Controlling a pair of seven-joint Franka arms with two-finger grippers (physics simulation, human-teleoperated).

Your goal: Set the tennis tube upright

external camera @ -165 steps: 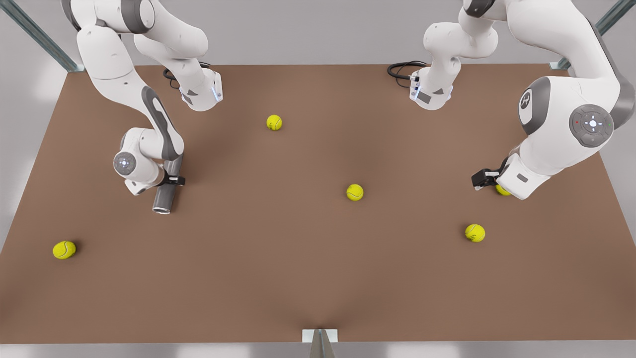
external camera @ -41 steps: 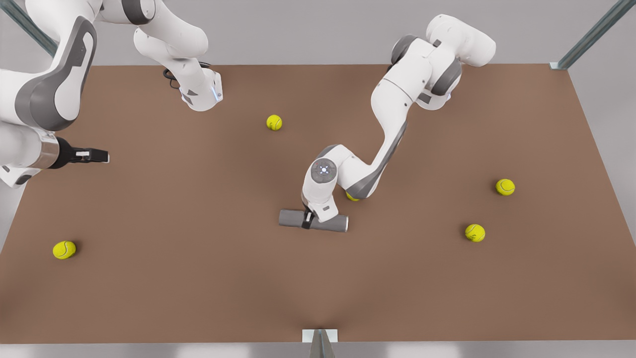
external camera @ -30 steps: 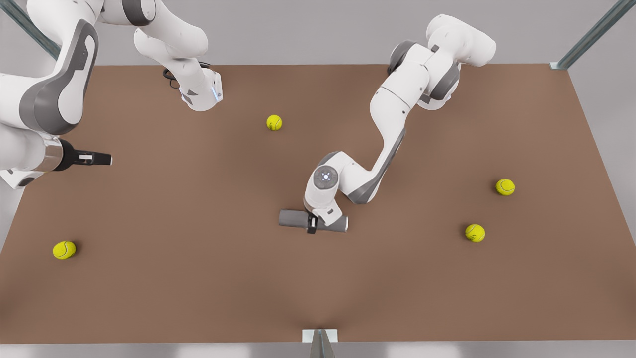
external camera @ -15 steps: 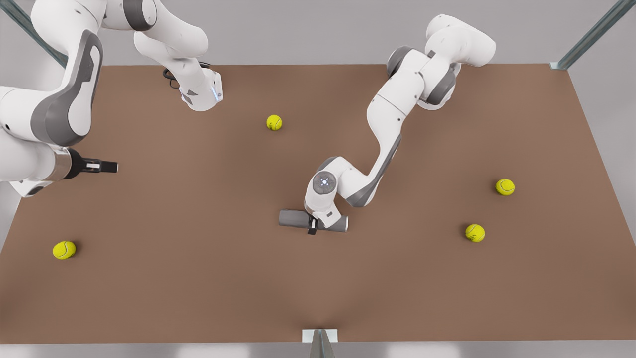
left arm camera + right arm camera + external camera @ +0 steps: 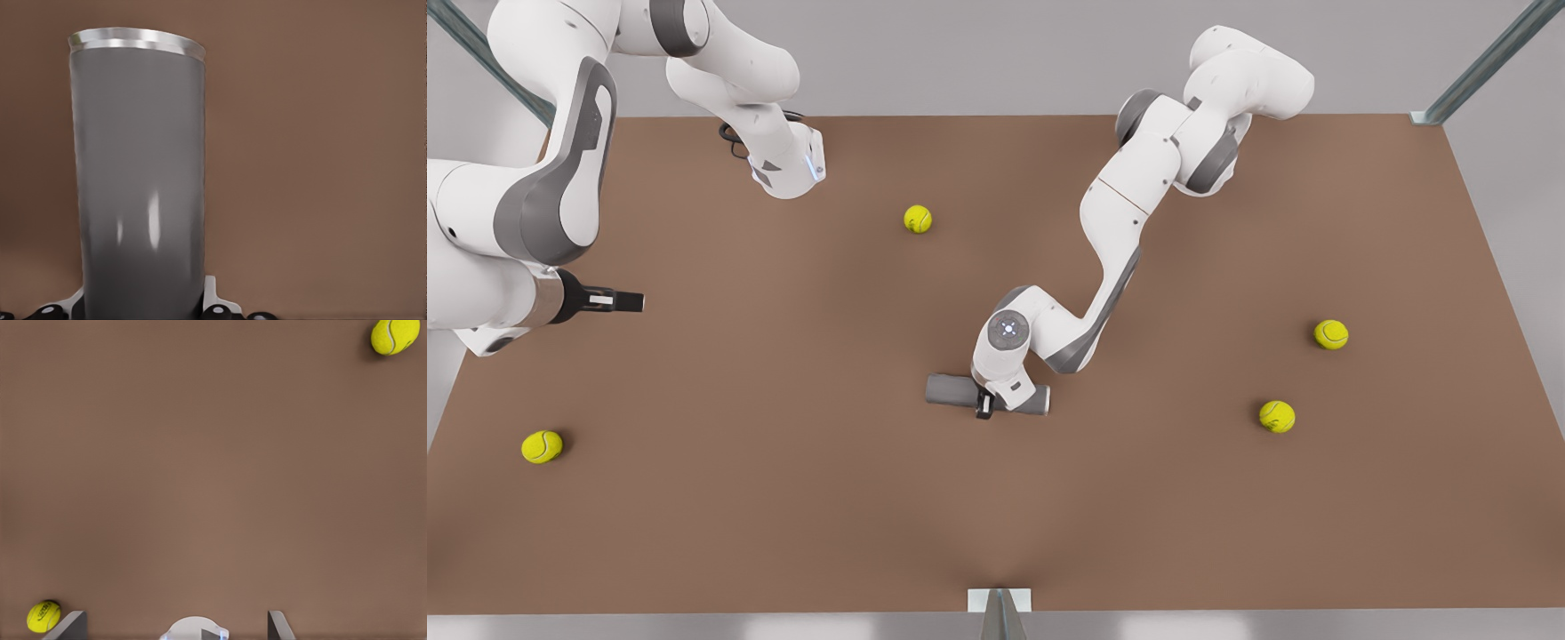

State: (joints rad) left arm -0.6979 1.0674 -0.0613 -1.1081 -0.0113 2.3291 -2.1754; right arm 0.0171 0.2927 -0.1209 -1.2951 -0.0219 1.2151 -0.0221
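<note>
The tennis tube [image 5: 951,391] is a plain grey cylinder lying on its side near the middle of the brown table, its length running across the front view. My left gripper [image 5: 985,405] is shut around the tube's middle, coming down from above. In the left wrist view the tennis tube [image 5: 140,173] reaches away from the fingers to its lighter rim. My right gripper [image 5: 624,302] hovers open over the table at the front view's left, far from the tube. The right wrist view shows that gripper [image 5: 175,621] with its fingers wide apart and nothing between them.
Yellow-green tennis balls lie scattered: one [image 5: 917,219] at the back, two [image 5: 1330,334] [image 5: 1276,416] at the front view's right, one [image 5: 542,446] at the near left. The right wrist view shows two balls [image 5: 395,336] [image 5: 43,617]. The table [image 5: 783,498] is bare brown between them.
Since the earliest frame the tube went from the front view's left to the middle. Over the last second it stayed put; the right gripper drifted slightly rightward and nearer in the front view.
</note>
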